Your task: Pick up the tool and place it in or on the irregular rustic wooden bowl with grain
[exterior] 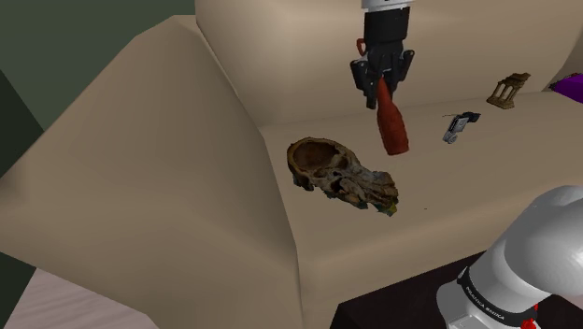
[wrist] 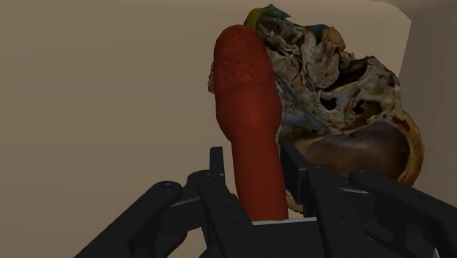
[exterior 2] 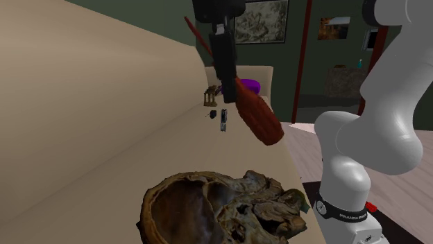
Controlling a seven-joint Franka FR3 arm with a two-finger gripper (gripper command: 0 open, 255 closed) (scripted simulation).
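My black gripper point(exterior: 383, 79) hangs above the beige sofa seat point(exterior: 439, 201), shut on a red tool point(exterior: 392, 124) with a broad rounded end that points down. In the second exterior view the red tool point(exterior 2: 258, 116) slants from the gripper point(exterior 2: 225, 62), its thin handle sticking up past the fingers. The rough brown wooden bowl point(exterior: 322, 165), irregular and gnarled, lies on the seat below and to the shoulder view's left of the tool. In the wrist view the tool point(wrist: 249, 110) runs out from between the fingers point(wrist: 214, 170), with the bowl point(wrist: 344, 117) just beyond it.
A small black-and-silver object point(exterior: 457, 126) and a little brown stand point(exterior: 509, 90) lie on the seat near the backrest. A purple thing point(exterior: 568, 86) sits at the far edge. The sofa arm point(exterior: 159, 178) rises on the shoulder view's left. My stand point(exterior: 523, 280) is at lower right.
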